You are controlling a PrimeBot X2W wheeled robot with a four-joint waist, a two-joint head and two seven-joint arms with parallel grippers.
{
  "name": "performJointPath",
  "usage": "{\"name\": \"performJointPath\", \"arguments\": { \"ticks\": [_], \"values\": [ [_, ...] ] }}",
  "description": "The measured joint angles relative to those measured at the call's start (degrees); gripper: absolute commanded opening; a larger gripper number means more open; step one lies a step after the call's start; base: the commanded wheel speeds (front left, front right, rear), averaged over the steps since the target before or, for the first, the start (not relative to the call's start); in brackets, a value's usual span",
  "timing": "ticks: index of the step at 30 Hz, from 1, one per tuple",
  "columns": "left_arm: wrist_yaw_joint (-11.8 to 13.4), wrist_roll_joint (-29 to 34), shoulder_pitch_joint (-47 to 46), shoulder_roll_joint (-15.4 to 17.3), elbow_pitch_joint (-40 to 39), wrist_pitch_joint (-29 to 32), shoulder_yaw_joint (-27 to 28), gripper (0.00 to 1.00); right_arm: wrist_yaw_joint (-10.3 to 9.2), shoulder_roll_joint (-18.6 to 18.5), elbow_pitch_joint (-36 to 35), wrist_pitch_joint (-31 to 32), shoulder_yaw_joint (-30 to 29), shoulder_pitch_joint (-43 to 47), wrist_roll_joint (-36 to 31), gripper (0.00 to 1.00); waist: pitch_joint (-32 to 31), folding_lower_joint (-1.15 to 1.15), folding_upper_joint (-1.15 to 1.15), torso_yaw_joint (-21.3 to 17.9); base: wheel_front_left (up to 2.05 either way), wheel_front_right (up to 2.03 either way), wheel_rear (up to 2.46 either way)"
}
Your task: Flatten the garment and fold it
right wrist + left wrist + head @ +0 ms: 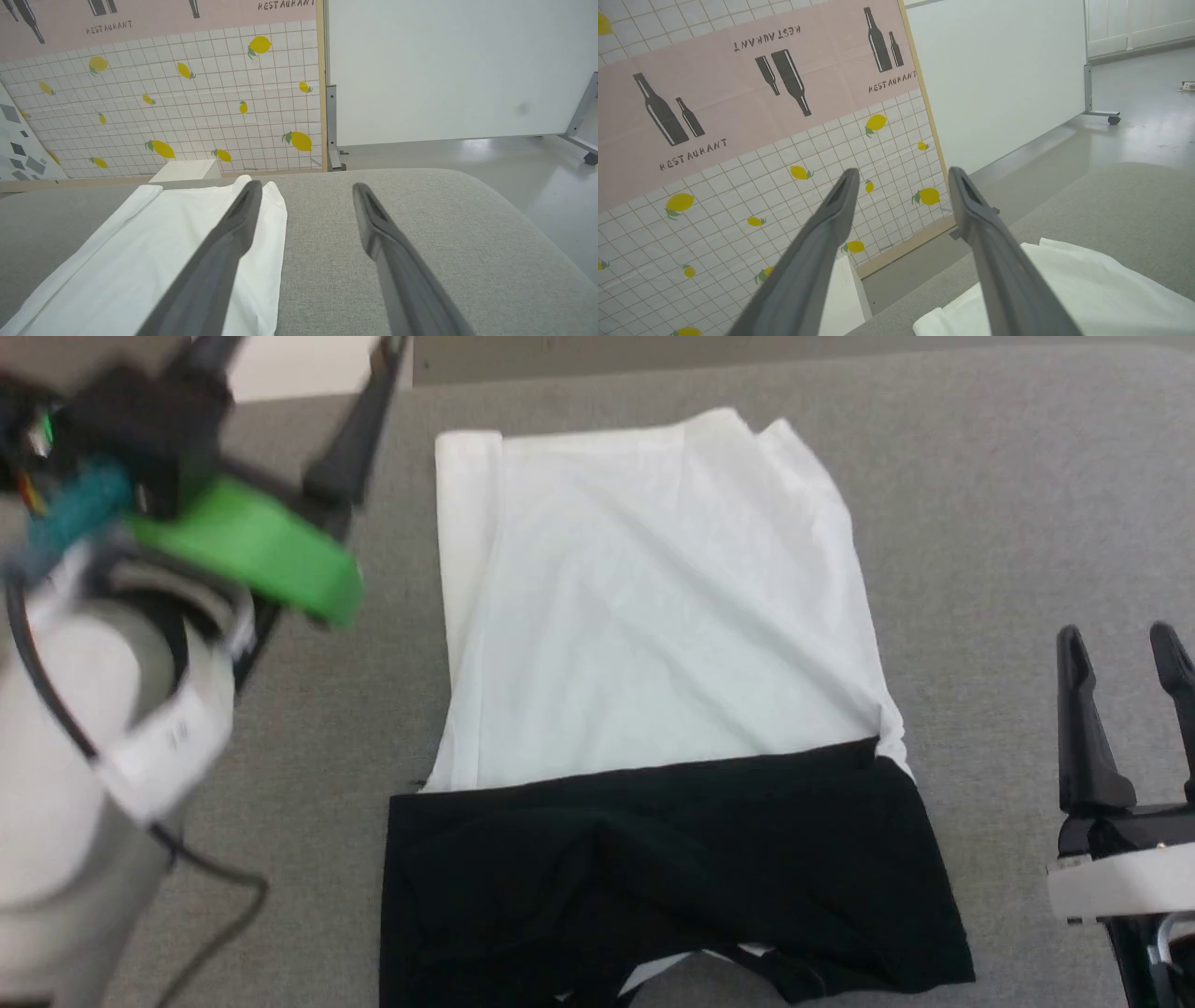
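Jaws apart and empty, our left gripper (902,173) and right gripper (1117,635) flank the garment (653,663), spread on the grey table (1027,476) and seemingly part-folded. Next, we judge, we must pinch its edges.

White box (184,171) stands before a lemon-patterned panel (187,116).
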Motion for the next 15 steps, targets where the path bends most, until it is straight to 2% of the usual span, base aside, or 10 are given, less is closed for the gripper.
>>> {"name": "performJointPath", "arguments": {
  "ticks": [6, 11, 15],
  "values": [
    [-4.74, -1.44, -16.58, -1.92, 12.63, 6.50, -2.46, 1.00, 0.00, 0.01, -1.36, 0.33, 1.58, -3.60, -0.12, 1.00, 6.52, 0.00, 0.00, 0.13, 0.00, 0.00, 0.00],
    [-6.43, -0.94, -25.34, -4.37, 21.92, 9.37, -5.99, 1.00, 0.00, 0.02, -1.65, 0.40, 2.65, -5.06, -0.13, 1.00, 11.67, 0.01, 0.00, -0.04, 0.00, 0.00, 0.00],
    [-7.11, -0.21, -28.87, -5.75, 27.84, 11.50, -8.88, 1.00, 0.00, 0.02, -1.58, 0.38, 3.37, -6.61, -0.15, 1.00, 15.24, 0.01, 0.00, -0.32, 0.00, 0.00, 0.00]
  ]
}}
